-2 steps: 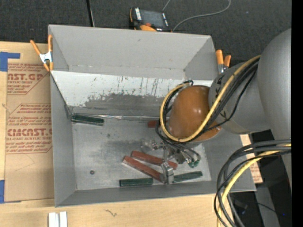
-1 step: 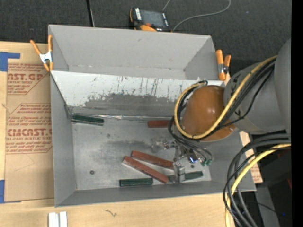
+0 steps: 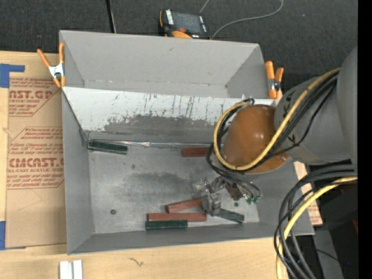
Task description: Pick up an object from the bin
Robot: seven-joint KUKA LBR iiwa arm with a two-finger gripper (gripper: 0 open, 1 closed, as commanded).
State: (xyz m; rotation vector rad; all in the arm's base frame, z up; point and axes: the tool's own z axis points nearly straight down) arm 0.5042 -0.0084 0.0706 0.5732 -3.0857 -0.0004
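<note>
We look down into a grey metal bin [image 3: 78,173] with a scuffed floor. The robot arm [image 3: 325,121] comes in from the right, with a rounded orange cover [image 3: 250,135] at its wrist and yellow and black cables [image 3: 224,127] looped around it.

The tool [image 3: 213,201] hangs low over the bin's floor, in the right part of the bin toward the lower edge of the view. We cannot tell whether it is released or clenched, as its tip is a tangle of small metal parts from this angle.

Directly under the tool lies the right end of a slanted brown stick [image 3: 185,205]; whether the tool touches it we cannot say. Just to the right of the tool lies a short dark green stick [image 3: 231,215]. Below the slanted one lies a flat brown stick [image 3: 176,217], and beneath that a long dark green stick [image 3: 167,225], close together.

Well apart, along the back wall, rest a far green stick [image 3: 107,147] on the left and a far brown stick [image 3: 195,152] near the orange cover.
</note>
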